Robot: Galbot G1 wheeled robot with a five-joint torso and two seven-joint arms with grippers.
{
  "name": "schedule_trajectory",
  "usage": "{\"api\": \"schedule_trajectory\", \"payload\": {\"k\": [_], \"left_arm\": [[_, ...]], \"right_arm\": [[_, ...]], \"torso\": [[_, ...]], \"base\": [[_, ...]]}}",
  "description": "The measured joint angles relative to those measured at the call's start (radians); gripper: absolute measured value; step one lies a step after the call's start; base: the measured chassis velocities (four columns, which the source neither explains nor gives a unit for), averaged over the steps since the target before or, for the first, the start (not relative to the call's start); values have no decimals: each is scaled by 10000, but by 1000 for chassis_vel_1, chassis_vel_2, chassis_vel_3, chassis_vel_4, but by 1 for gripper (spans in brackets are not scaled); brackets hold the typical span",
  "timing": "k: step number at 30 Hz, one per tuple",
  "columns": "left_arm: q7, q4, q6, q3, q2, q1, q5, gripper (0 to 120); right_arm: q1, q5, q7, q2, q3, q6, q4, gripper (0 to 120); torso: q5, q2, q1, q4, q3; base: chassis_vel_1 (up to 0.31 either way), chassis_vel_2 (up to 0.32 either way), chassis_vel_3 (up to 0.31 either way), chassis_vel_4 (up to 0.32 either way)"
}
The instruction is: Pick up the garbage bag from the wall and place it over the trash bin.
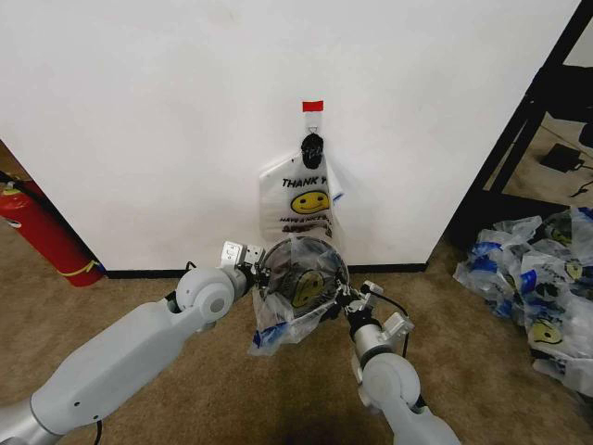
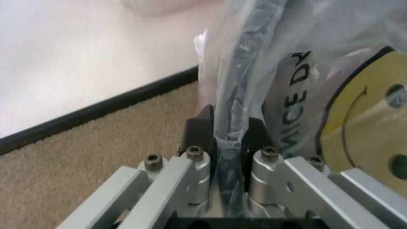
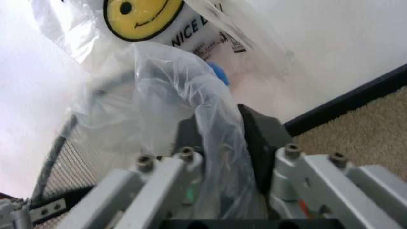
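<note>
garbage bag [image 1: 295, 298] over trash bin [image 1: 326, 255] rim, pinched by left gripper [image 1: 257, 272], right gripper [image 1: 345, 298] opening, close before wall [image 1: 167, 130]

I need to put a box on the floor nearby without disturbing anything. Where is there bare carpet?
Bare carpet lies between the fire extinguisher and the left gripper. Crowded: the trash bin with both grippers, and the bag pile at right.
</note>
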Motion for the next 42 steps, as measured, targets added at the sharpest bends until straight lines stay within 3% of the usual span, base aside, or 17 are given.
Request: {"api": "schedule_trajectory", "payload": {"k": [16,21,33,42], "left_arm": [[-363,-279,-7,-762,246,170,-555,4],[-517,-216,-11,-988,307,177,-762,4],[-654,-308,-19,-1172,454,319,-989,4],[-964,-161,-26,-1147,385,232,-974,4]], "right_arm": [[-501,433,-132,-100,137,-122,92,79],[-1069,688,-705,-321,268,7,376,98],[-1019,1937,-926,-350,724,432,232,100],[-1969,1157,-1249,-578,-117,-60,1044,100]], "torso": [[0,0,0,1,-1],[0,0,0,0,-1],[0,0,0,1,-1],[1,0,0,1,-1]], "base": [[0,0,0,0],[0,0,0,0],[0,0,0,0],[0,0,0,0]]}}
